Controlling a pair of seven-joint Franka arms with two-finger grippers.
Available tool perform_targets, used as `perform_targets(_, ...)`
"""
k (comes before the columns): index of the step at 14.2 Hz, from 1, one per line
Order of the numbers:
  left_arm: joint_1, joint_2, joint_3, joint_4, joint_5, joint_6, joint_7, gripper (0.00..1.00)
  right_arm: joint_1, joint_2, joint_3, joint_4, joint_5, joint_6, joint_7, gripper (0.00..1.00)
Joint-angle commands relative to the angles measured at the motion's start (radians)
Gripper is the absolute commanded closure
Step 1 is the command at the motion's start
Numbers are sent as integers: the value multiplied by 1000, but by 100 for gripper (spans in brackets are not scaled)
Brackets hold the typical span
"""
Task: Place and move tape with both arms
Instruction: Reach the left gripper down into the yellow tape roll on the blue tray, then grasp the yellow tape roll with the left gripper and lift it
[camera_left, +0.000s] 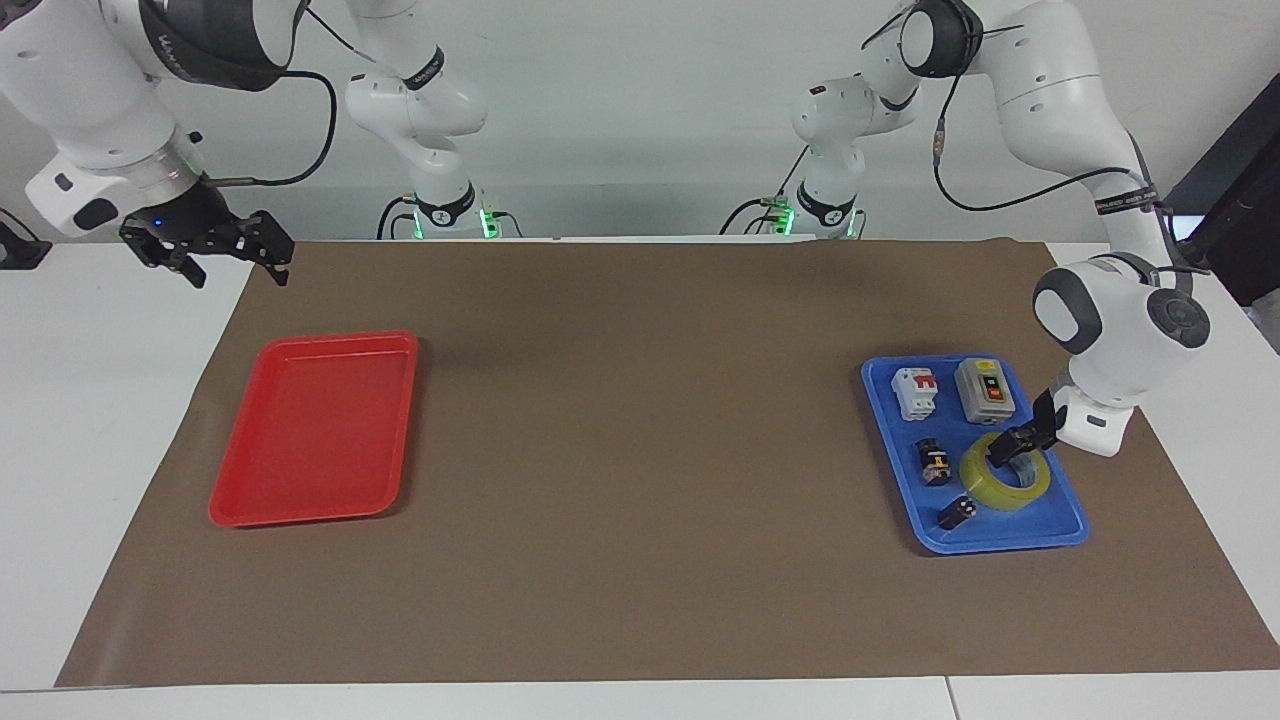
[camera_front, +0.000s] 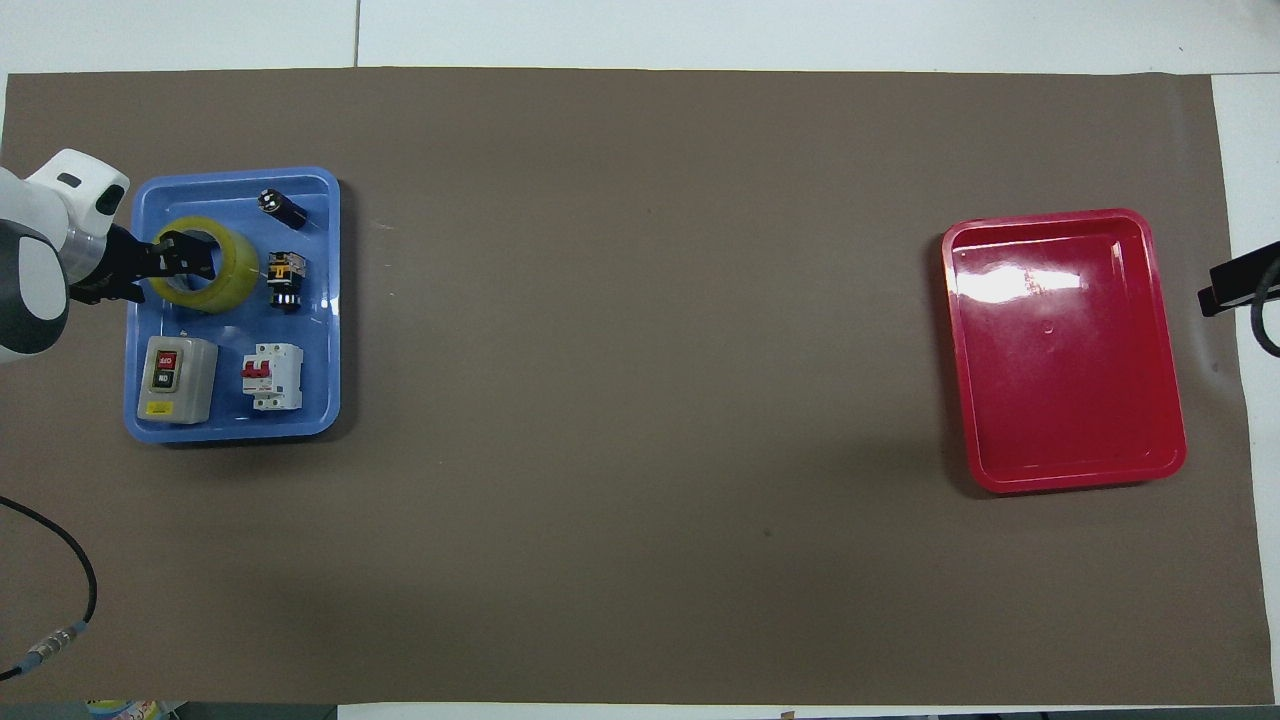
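Observation:
The yellow tape (camera_left: 1022, 489) (camera_front: 236, 282) lies flat in the blue tray (camera_left: 1000, 545) (camera_front: 235, 432) at the left arm's end of the table. My left gripper (camera_left: 1004, 449) (camera_front: 188, 257) is down at the roll, open, with its fingertips over the rim and the whitish hole. I cannot tell whether they touch it. My right gripper (camera_left: 237, 268) (camera_front: 1232, 286) hangs open and holds nothing. It waits over the mat's corner at the right arm's end, next to the red tray (camera_left: 310, 430) (camera_front: 1065, 360).
The blue tray also holds a white breaker (camera_left: 915, 392) (camera_front: 272, 376), a grey switch box (camera_left: 985, 390) (camera_front: 178, 378) and two small black parts (camera_left: 935, 465) (camera_front: 283, 282). A brown mat (camera_left: 640, 450) covers the table.

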Motion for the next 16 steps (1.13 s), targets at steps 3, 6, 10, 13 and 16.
perform_targets(3,8,-25,-3,-53,26,35,-17,77,-11,-25,8,-28,7,3,-21,0)
perform_targets(6,-1,-36,-3,-78,26,40,3,100,-10,-25,9,-29,7,5,-21,0)
perform_targets(10,-1,-117,-5,-75,27,5,3,100,-7,-25,9,-29,7,5,-21,0)
perform_targets(13,-35,-221,-6,-70,27,-135,-3,100,-7,-25,9,-29,8,3,-22,0)
perform_targets(16,-154,-249,-5,-81,27,-187,-46,100,-8,-25,9,-29,7,3,-22,0)
